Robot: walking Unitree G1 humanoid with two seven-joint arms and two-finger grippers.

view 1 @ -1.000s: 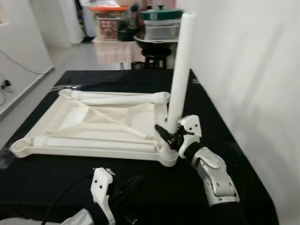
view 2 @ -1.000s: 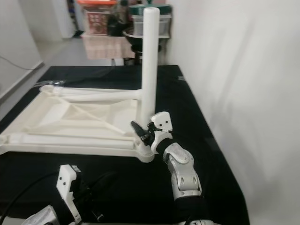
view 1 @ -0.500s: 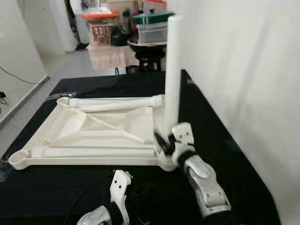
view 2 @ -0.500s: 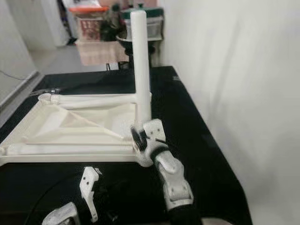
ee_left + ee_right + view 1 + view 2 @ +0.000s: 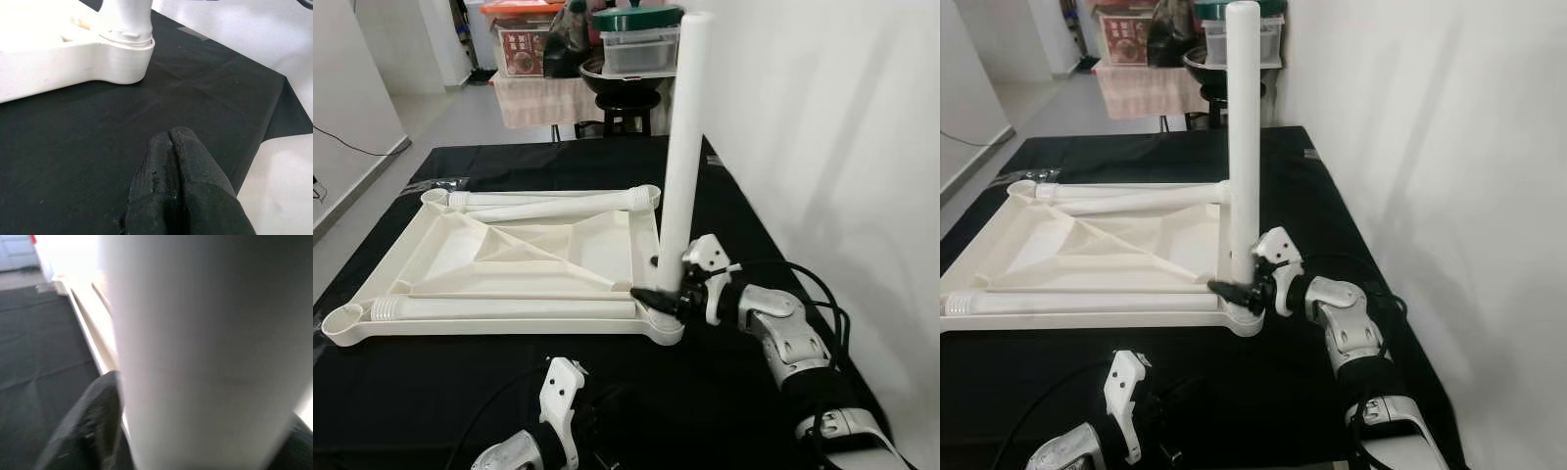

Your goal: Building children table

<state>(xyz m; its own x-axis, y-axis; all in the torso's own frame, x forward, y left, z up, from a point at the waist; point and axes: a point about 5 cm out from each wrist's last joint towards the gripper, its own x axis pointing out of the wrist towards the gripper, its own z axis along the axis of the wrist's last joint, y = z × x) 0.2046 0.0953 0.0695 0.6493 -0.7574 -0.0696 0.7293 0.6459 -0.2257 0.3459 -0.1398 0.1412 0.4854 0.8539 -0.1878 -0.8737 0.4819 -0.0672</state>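
Note:
The white children's table top [image 5: 509, 250] lies upside down on a black cloth [image 5: 440, 382]. One white leg [image 5: 683, 147] stands upright in its near right corner socket. My right gripper [image 5: 661, 299] is at the foot of that leg. In the right wrist view the leg [image 5: 205, 347] sits between the black fingers [image 5: 85, 431], which are shut on it. Three more legs lie on the top, two along the far edge [image 5: 548, 203] and one along the near edge [image 5: 499, 309]. My left gripper [image 5: 171, 159] rests low over the cloth near the front, shut and holding nothing.
A white wall [image 5: 822, 147] runs close along the right side of the black cloth. Behind the far edge a stool [image 5: 631, 103] carries stacked containers [image 5: 638, 44]. Grey floor [image 5: 431, 113] lies beyond at the left. The near left corner socket [image 5: 342, 318] holds nothing.
The camera has shifted. My right forearm has swung out to the right and now lies more level, while its gripper stays at the leg's foot. The leg still stands upright.

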